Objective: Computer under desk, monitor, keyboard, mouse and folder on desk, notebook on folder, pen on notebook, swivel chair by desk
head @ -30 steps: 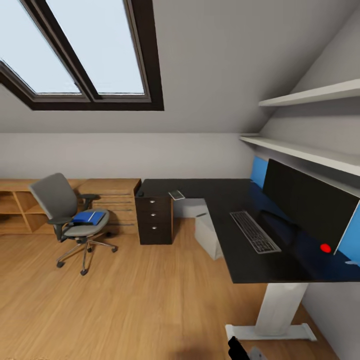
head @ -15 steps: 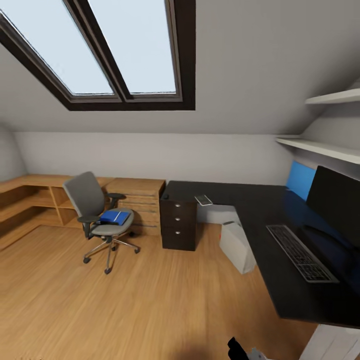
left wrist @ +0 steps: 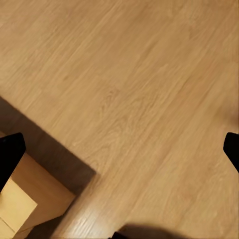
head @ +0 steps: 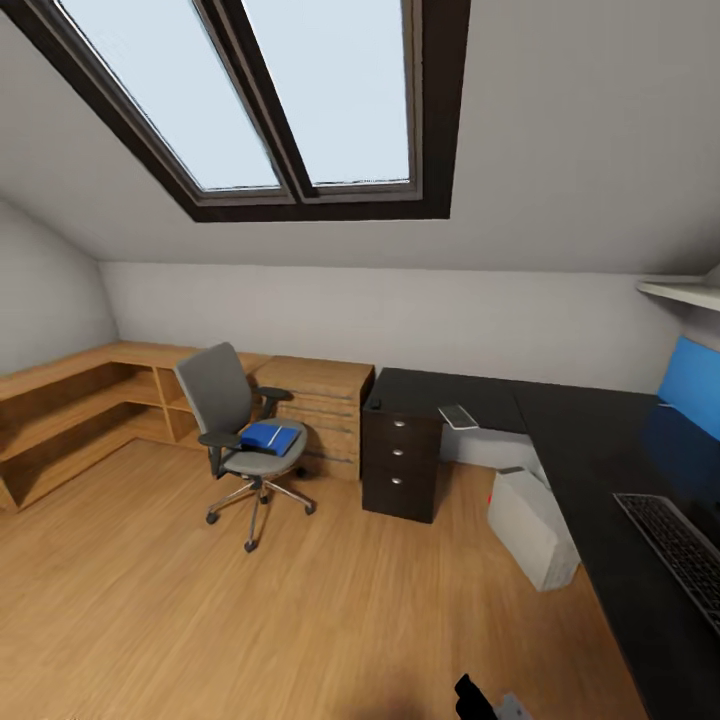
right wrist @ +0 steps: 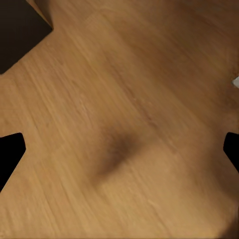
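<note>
Overhead, both tools [left wrist: 119,149] [right wrist: 119,149] wide open, empty, above grainy wood floor [head: 250,620].

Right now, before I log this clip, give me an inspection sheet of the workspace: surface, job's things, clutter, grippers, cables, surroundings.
Surface: desk, glossy black top, mostly bare; drawer unit at its left end.
Job's things: folder lies on the seat of the swivel chair, which stands apart from the desk; keyboard on the desk near the picture's right edge; computer on the floor at the desk's inner corner, leaning.
Clutter: a small pale flat item on the desk near the drawer unit; what it is cannot be told.
Grippers: left gripper and right gripper open, empty, over the wood floor.
Cables: nothing seen.
Surroundings: skylight, light-wood shelving, blue wall panel.
</note>
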`<state>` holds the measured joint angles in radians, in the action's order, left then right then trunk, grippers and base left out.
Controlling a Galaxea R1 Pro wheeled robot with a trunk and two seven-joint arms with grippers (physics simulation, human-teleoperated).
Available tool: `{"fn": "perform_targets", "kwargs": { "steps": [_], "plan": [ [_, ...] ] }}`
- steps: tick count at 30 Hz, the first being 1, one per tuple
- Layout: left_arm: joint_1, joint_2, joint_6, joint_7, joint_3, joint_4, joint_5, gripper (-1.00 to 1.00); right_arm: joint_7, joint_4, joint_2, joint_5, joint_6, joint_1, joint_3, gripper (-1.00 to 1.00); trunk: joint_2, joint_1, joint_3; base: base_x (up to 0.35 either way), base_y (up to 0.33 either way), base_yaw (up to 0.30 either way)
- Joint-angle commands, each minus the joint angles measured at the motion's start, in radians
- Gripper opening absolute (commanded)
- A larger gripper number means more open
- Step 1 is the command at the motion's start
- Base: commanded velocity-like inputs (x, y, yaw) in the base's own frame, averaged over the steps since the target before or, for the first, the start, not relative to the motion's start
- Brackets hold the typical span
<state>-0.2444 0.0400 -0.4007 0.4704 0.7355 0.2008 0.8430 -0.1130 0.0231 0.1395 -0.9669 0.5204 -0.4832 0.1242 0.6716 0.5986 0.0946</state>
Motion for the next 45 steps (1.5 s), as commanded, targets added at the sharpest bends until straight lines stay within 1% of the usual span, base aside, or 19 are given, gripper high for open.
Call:
{"fn": "perform_targets", "kwargs": {
  "steps": [1, 19, 26, 45],
  "plan": [
    [-0.001, 0.000, -0.003, 0.005, 0.009, 0.000, 0.007, 1.00, -0.005, 0.003, 0.000, -0.001, 0.003, -0.002, 0.008, 1.00, 0.001, 0.001, 0.002, 0.322, 0.002, 0.281],
    [-0.001, 0.001, -0.004, 0.004, 0.010, 0.000, 0.007, 1.00, -0.005, 0.002, 0.000, -0.001, 0.003, -0.002, 0.008, 1.00, 0.001, 0.001, 0.002, 0.322, -0.001, 0.263],
    [-0.001, 0.001, -0.004, 0.004, 0.010, 0.000, 0.007, 1.00, -0.005, 0.002, 0.000, -0.001, 0.003, -0.002, 0.008, 1.00, 0.001, 0.001, 0.002, 0.323, -0.058, 0.062],
    [-0.001, 0.001, -0.004, 0.004, 0.010, 0.000, 0.007, 1.00, -0.004, 0.001, -0.001, -0.001, 0.003, -0.002, 0.007, 1.00, 0.001, 0.001, 0.002, 0.323, -0.102, 0.005]
  ]
}}
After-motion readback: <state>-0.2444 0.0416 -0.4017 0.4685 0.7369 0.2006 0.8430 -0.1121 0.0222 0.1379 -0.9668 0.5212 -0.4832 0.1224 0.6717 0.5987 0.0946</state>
